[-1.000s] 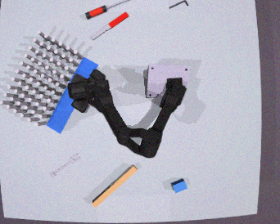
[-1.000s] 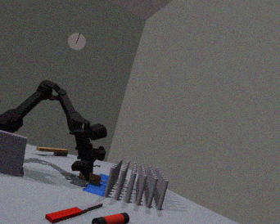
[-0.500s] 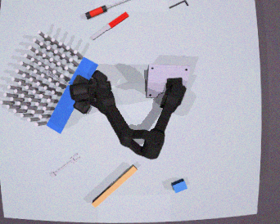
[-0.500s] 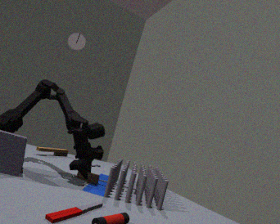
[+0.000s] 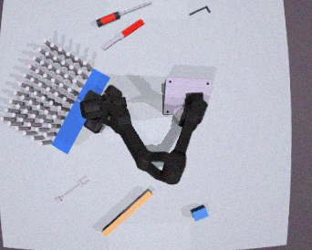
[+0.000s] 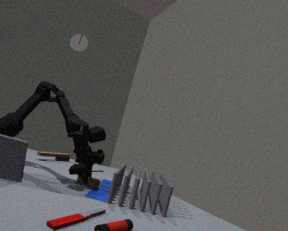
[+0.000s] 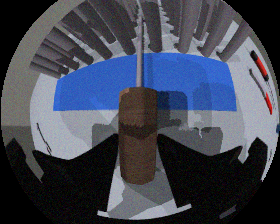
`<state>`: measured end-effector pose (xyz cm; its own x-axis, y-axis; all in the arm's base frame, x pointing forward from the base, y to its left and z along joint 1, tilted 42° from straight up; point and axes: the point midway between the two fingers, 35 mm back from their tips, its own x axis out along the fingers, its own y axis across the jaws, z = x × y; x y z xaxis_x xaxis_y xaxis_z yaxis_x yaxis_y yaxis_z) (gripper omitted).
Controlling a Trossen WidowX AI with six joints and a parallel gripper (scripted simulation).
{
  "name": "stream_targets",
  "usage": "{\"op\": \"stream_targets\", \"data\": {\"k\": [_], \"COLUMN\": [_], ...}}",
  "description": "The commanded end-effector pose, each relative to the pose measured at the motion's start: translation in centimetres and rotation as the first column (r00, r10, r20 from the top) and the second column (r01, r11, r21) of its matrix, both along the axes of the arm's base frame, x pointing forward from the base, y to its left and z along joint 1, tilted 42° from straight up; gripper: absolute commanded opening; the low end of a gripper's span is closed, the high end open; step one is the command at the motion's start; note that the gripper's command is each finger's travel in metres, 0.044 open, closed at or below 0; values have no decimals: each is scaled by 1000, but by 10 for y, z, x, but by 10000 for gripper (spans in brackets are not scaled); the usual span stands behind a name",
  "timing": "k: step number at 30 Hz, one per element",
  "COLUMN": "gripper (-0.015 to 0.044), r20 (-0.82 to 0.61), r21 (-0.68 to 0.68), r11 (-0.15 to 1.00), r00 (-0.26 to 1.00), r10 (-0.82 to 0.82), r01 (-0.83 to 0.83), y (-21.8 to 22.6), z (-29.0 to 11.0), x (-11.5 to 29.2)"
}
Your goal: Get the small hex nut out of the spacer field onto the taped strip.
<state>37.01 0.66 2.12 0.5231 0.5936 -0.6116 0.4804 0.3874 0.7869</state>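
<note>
My gripper point(image 6: 87, 180) point(image 7: 138, 138) is shut on the brown wooden handle of a tool point(image 6: 93, 183) point(image 7: 138, 107), low over the near side of the blue taped strip point(image 5: 68, 132) point(image 6: 96, 195) point(image 7: 215, 90). The tool's thin metal shaft point(image 7: 140, 67) runs straight forward over the strip and in between the standing metal spacers point(image 5: 38, 98) point(image 6: 145, 191) point(image 7: 152, 30). Its far end is hard to make out among them. The spacers in view stand upright. I cannot make out the hex nut in any view.
A red-black screwdriver point(image 5: 109, 18) point(image 6: 120, 225), a red-handled tool point(image 5: 132, 28) point(image 6: 65, 221) and a hex key point(image 5: 201, 10) lie beyond the strip's upper end. A wrench point(image 5: 71, 189), a wooden bar point(image 5: 128, 213) and a blue block point(image 5: 200, 213) lie on the opposite side.
</note>
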Motion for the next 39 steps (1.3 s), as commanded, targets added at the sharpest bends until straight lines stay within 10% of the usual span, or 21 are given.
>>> {"op": "stream_targets", "data": {"k": [1, 39], "gripper": [0, 0], "r20": [-7, -8], "r21": [1, 1], "r11": [1000, 1000], "r00": [1000, 1000], "r10": [-6, -6], "r01": [6, 6], "y": [1, 11], "z": [-1, 6], "x": [-4, -23]}}
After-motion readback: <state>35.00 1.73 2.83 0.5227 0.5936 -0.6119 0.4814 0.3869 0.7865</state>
